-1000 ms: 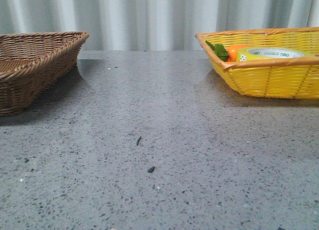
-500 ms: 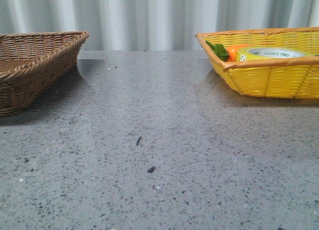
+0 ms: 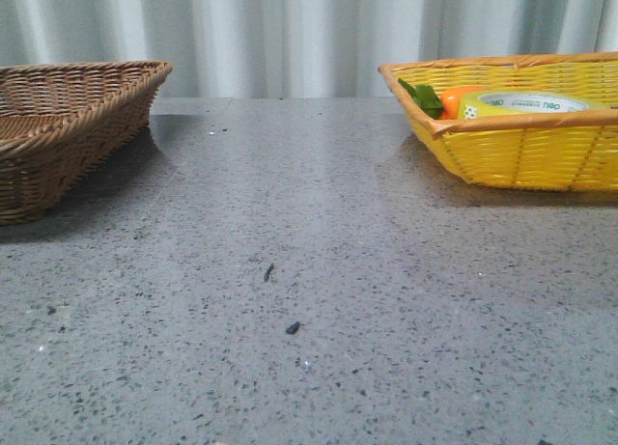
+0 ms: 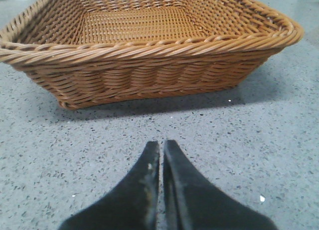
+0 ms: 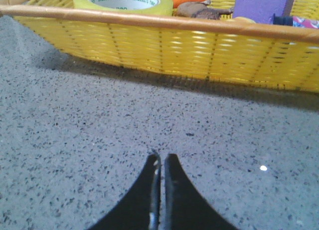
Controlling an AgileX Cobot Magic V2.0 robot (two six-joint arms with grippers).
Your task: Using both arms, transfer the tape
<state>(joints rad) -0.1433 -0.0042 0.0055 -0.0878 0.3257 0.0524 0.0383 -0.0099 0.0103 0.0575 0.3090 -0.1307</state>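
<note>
Tape [image 3: 521,103] lies flat in the yellow basket [image 3: 521,155] at far right, beside a carrot [image 3: 456,99], its lower half hidden by the rim. Right gripper [image 5: 160,162], jaws pressed together and empty, faces that basket, likely for pickup. Left gripper [image 4: 160,152], likewise closed, faces the brown basket [image 4: 144,65], probably the destination.

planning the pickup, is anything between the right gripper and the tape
Yes: the near wall of the yellow basket stands between the shut right gripper and the tape, which lies inside. The table stretch before it shows nothing else.
</note>
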